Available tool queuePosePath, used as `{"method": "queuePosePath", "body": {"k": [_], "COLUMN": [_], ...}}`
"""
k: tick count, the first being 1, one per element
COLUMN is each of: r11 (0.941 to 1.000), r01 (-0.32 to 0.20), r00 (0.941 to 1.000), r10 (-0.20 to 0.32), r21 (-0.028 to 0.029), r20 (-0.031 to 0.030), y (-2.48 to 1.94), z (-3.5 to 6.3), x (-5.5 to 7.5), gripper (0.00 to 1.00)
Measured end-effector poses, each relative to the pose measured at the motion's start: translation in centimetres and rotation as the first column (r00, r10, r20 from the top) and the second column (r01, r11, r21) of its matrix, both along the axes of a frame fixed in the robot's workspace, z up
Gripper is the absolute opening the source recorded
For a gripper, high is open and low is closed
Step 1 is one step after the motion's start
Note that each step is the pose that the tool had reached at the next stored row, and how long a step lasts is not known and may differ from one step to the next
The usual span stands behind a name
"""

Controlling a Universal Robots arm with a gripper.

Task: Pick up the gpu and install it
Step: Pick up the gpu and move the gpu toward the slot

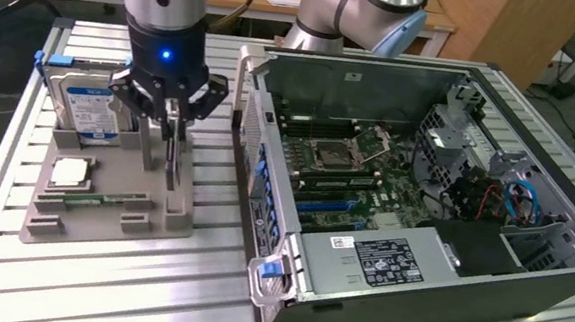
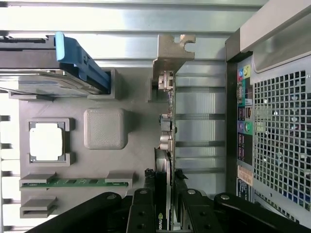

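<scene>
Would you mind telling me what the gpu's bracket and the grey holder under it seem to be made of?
gpu: its bracket looks like bare metal, likely steel, given the silvery matte sheen. Grey holder: probably 3D-printed plastic; the matte surface shows fine layered texture.

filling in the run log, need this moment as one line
phase: lift | end effector: shut on gpu | gpu: upright above gray holder, not yet in pc case

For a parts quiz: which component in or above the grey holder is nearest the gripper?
The gpu, the card on edge beneath the gripper; hard drive, processor, memory stick sit aside.
</scene>
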State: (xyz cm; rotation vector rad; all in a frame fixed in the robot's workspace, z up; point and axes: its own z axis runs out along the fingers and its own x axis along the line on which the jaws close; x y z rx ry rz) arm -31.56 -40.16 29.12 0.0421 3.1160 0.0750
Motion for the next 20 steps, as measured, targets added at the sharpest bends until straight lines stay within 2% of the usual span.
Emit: {"method": "queuePosePath", "body": {"k": [20], "r11": [1.0], "r01": [0.0], "r00": [1.0], "r10": [0.0], "r21": [0.0], "r20": [0.0001], "y": [0.0], "z": [2.43], "x": [0.0], "gripper": [0.26]}}
